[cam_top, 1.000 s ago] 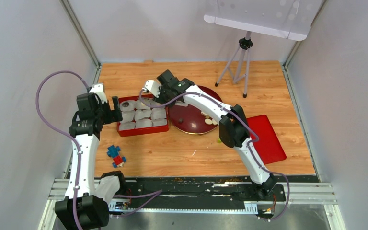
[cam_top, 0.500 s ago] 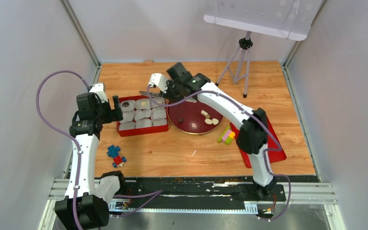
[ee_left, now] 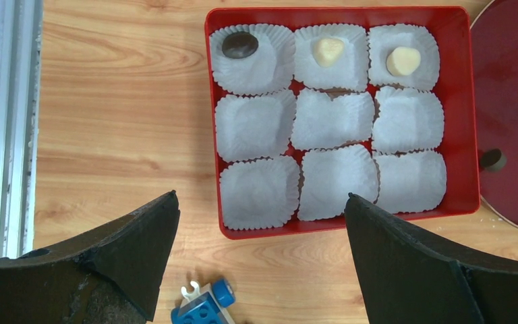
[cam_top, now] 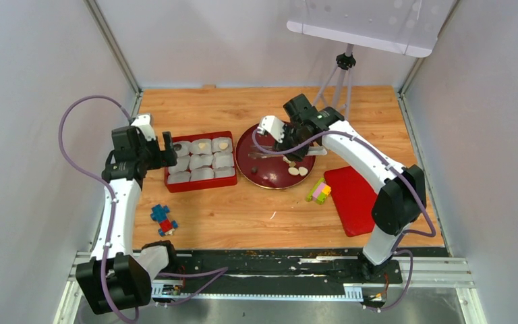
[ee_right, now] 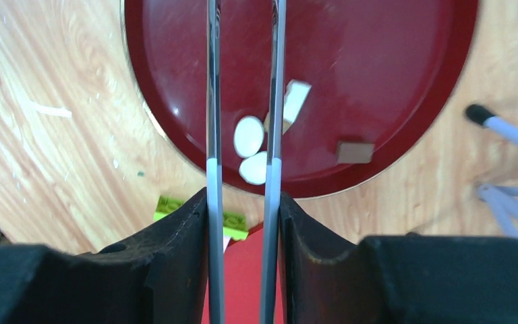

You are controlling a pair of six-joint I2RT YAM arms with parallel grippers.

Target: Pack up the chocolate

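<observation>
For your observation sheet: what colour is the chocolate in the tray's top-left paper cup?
Dark brown chocolate, clearest in the left wrist view; the two beside it are cream.
</observation>
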